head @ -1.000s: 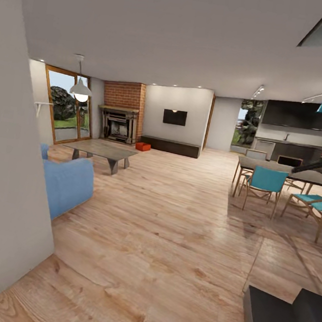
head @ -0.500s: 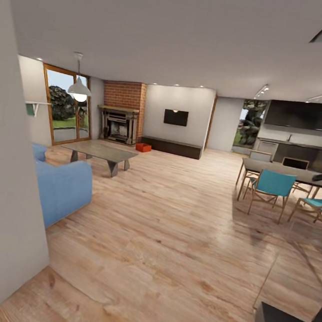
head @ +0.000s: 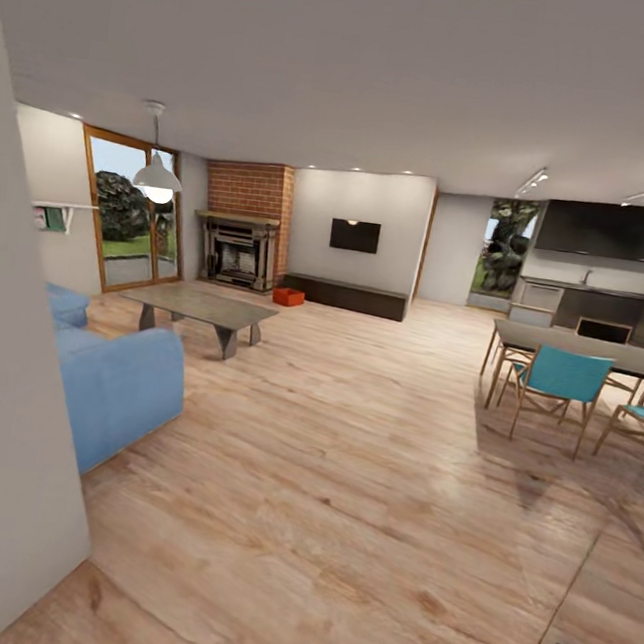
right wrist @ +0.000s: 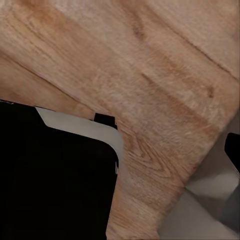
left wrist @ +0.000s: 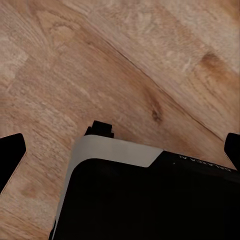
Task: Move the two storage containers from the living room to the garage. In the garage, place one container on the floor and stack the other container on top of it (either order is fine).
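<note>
Wood-floored living room: an orange-red storage container sits far off beside the brick fireplace. Blue sofa near left. Left gripper fingers spread; right gripper unclear.

Glossy wood plank floor, red brick fireplace, blue cloth sofa

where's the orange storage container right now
In the head view an orange-red storage container sits far across the living room on the wood plank floor, between the brick fireplace and the dark low cabinet.
</note>
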Tool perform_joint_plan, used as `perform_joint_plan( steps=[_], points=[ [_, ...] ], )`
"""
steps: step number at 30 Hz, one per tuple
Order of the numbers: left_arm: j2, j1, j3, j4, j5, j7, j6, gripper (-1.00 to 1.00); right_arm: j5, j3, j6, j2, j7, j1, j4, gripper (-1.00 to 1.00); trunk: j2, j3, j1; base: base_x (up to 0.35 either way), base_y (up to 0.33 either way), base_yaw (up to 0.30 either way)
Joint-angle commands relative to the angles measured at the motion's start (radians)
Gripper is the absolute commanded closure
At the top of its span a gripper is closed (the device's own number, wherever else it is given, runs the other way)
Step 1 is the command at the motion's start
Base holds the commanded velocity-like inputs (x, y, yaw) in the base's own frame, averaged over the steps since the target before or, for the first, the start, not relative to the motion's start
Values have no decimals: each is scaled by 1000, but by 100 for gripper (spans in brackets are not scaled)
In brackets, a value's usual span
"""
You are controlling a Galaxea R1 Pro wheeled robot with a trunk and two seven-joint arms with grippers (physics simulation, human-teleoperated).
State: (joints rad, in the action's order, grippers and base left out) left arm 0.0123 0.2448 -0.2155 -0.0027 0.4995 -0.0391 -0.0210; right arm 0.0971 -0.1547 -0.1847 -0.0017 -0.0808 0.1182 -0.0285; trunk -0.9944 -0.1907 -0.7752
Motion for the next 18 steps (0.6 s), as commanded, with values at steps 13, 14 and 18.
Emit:
perform_joint_plan(
  steps=[13, 14, 18],
  points=[
    [0, 1, -9, 0, 8, -2, 1, -100, 9, -2, -4, 4, -7, 1, -3, -100, -1, -1, -1, 323, 116, -116],
    [0, 1, -9, 0, 8, -2, 1, -100, 9, -3, -4, 4, -7, 1, -3, -100, -1, -1, -1, 323, 92, -37],
    [0, 1, -9, 0, 8, -2, 1, -100, 10, -4, -3, 1, -7, 1, -3, -100, -1, -1, -1, 323, 88, -6]
  ],
)
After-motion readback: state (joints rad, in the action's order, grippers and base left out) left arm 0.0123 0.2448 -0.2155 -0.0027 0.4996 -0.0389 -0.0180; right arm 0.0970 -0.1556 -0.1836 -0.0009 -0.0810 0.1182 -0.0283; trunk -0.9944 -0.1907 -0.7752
